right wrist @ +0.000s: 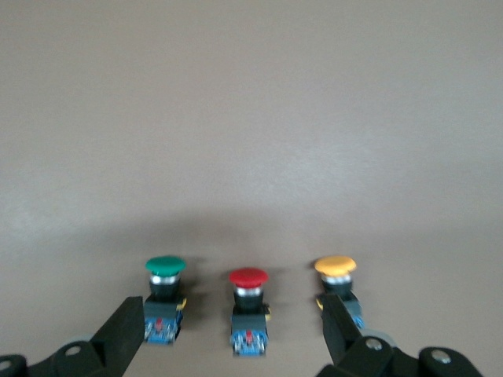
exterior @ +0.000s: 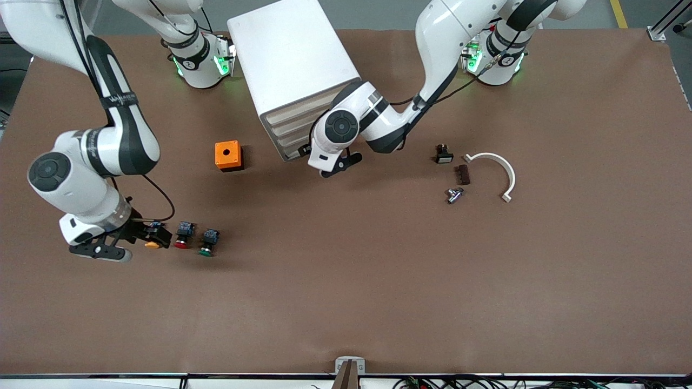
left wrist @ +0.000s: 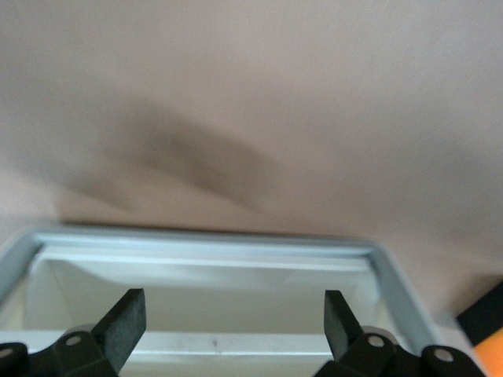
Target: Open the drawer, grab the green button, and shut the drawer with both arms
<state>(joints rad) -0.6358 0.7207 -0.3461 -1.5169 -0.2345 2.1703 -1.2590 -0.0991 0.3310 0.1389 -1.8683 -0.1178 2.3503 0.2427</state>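
The white four-drawer cabinet (exterior: 294,59) stands between the arm bases, its beige drawer fronts (exterior: 289,132) looking shut. My left gripper (exterior: 307,151) is open at the foot of that front. In the left wrist view its fingers (left wrist: 126,322) frame a white-rimmed beige part of the cabinet front (left wrist: 212,259); I cannot tell which drawer. Three buttons stand in a row on the table: green-capped button (exterior: 206,246), red (exterior: 182,240), yellow (exterior: 152,244). My right gripper (exterior: 157,233) is open and empty, well above the yellow end. Its wrist view shows green (right wrist: 165,294), red (right wrist: 248,306) and yellow (right wrist: 336,279).
An orange box (exterior: 228,155) sits beside the cabinet toward the right arm's end. Toward the left arm's end lie a small black part (exterior: 443,155), a brown block (exterior: 461,174), a metal piece (exterior: 454,194) and a white curved bracket (exterior: 500,167).
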